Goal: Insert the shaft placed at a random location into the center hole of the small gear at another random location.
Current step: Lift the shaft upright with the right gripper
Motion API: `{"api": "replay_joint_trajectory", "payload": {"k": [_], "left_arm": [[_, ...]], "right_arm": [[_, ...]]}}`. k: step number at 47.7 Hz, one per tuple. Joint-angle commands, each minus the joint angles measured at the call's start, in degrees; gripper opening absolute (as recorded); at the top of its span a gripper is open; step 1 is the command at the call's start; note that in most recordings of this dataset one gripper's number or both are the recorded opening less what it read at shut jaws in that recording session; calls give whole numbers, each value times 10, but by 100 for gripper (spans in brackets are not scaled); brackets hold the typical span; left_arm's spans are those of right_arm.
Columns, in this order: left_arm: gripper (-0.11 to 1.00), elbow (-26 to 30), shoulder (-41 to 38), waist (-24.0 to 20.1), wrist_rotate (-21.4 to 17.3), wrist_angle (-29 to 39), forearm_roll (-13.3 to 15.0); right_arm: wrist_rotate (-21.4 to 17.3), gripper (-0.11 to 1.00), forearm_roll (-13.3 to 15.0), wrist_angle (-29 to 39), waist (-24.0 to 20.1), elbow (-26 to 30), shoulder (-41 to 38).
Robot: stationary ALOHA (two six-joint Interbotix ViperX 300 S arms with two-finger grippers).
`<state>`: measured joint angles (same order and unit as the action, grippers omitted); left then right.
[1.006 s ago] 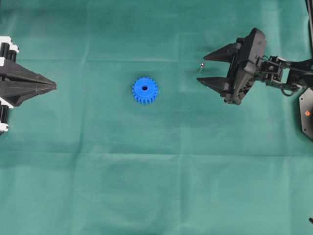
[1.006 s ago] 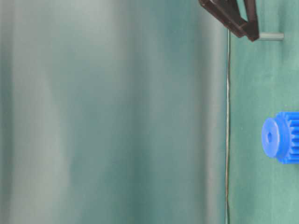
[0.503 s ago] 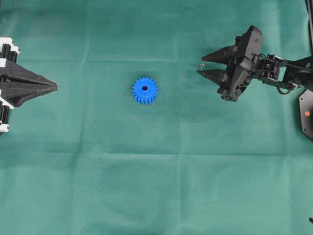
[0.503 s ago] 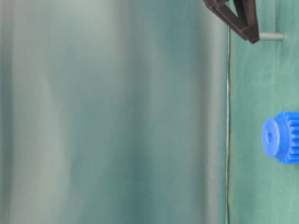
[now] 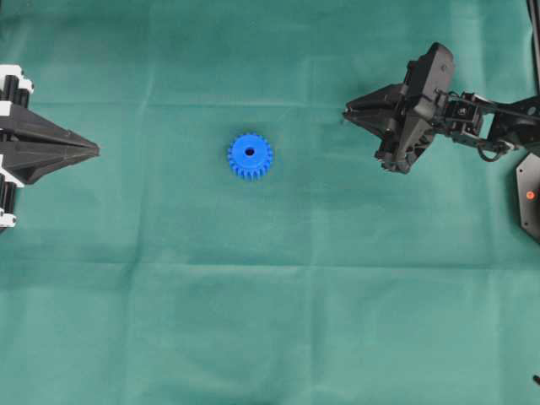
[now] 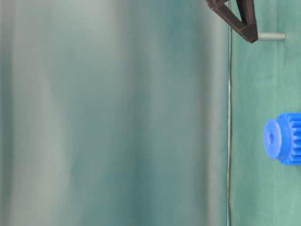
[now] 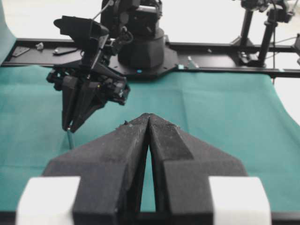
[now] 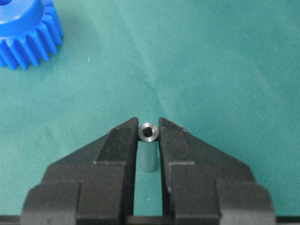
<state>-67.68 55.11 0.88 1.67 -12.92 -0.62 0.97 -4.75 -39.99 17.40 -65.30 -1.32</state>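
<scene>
Right of the gear (image 5: 250,156), the shaft (image 8: 149,132) is pinched by the right gripper (image 8: 149,129); the left gripper (image 7: 149,119) is kept closed.

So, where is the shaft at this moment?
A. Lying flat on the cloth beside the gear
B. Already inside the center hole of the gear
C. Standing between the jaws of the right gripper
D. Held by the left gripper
C. In the right wrist view the shaft stands upright between the two jaws of the right gripper, which press on it from both sides, while the small gear lies apart on the cloth.
</scene>
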Motion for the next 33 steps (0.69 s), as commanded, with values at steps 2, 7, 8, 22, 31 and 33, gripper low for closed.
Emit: {"api": "replay_joint_trajectory", "payload": {"k": [2,7,8,22,31,33], "left_arm": [[0,11,-5,2,0,-3,-2],[0,11,-5,2,-1,-4,-2],[0,11,-4,2,-1,-4,-2],[0,11,-4,2,-1,-3,-2],[0,11,-5,2,-1,-4,-2],[0,11,-5,2,-1,-4,-2]], "right_arm": [[3,13,-2,23,3,12,38],[5,13,0,63,3,19,74],[6,13,0,75,3,22,84],[13,13,5,130,4,35,138],[13,13,4,134,4,36,138],[13,13,5,134,3,36,138]]}}
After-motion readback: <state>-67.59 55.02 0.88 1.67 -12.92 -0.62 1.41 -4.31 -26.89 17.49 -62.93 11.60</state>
